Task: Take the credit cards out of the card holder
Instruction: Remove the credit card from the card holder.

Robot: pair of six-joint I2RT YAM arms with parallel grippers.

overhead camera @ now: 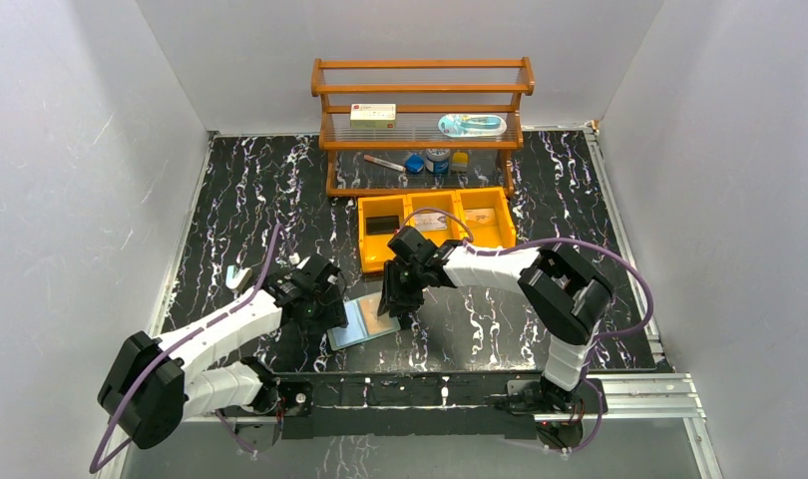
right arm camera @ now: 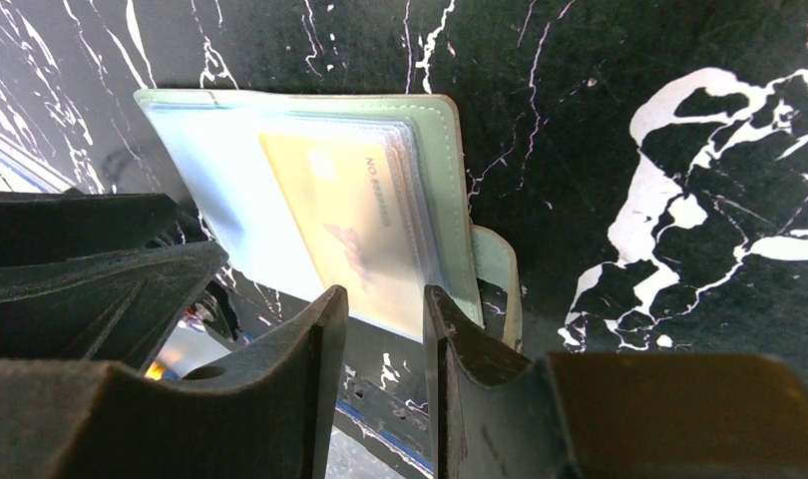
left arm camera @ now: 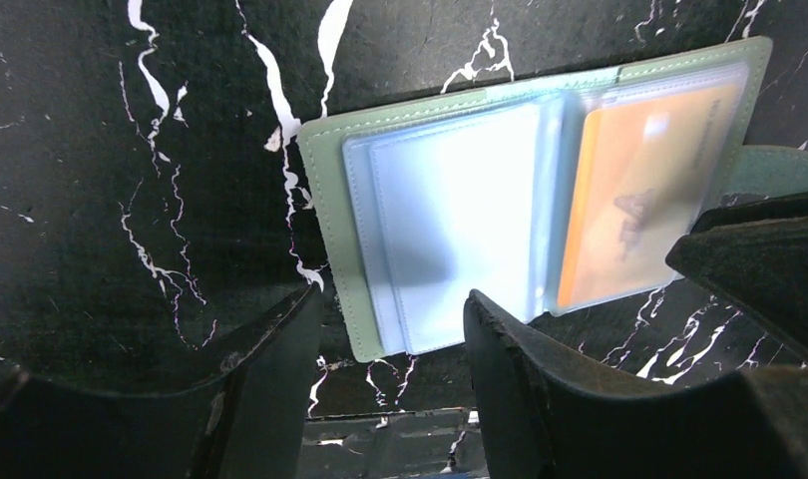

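Observation:
The card holder (overhead camera: 363, 321) lies open on the black marble table between both arms, sage-green outside with pale blue pockets. Seen from the left wrist, the card holder (left arm camera: 330, 190) keeps an orange-tan credit card (left arm camera: 644, 200) in its right-hand clear sleeve. My left gripper (left arm camera: 390, 294) hovers open over the holder's near left corner with nothing between the fingers. My right gripper (right arm camera: 385, 291) is open too, its tips just above the near edge of the orange-tan card (right arm camera: 350, 220) in the holder (right arm camera: 440, 180). The snap tab (right arm camera: 500, 259) sticks out beside the right finger.
Behind the arms sits an orange three-compartment bin (overhead camera: 435, 225) with a dark card (overhead camera: 383, 225) in its left cell. A wooden shelf (overhead camera: 423, 110) at the back carries a white box (overhead camera: 372, 115) and small items. A small pale object (overhead camera: 238, 277) lies at the left.

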